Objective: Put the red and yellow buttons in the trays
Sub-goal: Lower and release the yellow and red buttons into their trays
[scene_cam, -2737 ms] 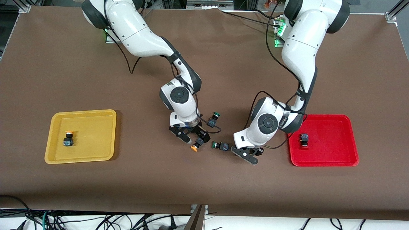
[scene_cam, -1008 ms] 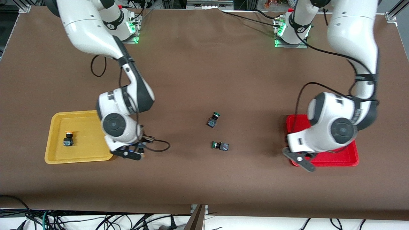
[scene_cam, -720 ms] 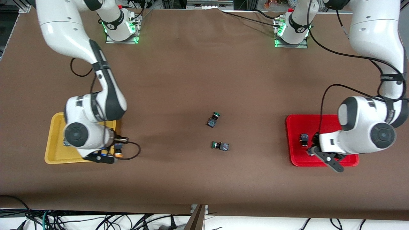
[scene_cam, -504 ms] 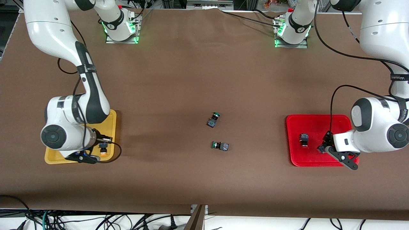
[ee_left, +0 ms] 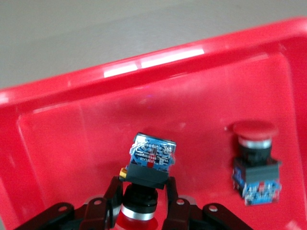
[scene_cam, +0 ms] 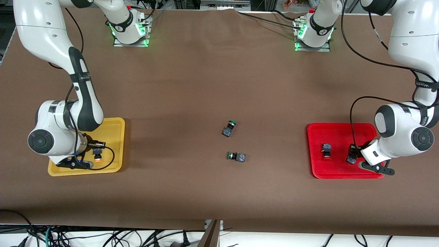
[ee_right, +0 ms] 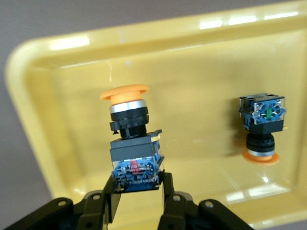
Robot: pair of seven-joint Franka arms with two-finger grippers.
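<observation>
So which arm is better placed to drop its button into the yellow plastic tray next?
Right. The right gripper is shut on a yellow-capped button above the yellow plastic tray; the left gripper holds a red-capped button over the red plastic tray.

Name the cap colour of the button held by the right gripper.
Yellow-orange cap on the held button; right wrist view shows it best.

Two trays: one yellow tray, one red tray. Two red buttons. Two yellow buttons. Two green-capped switches. Two arms, each with one end effector.
</observation>
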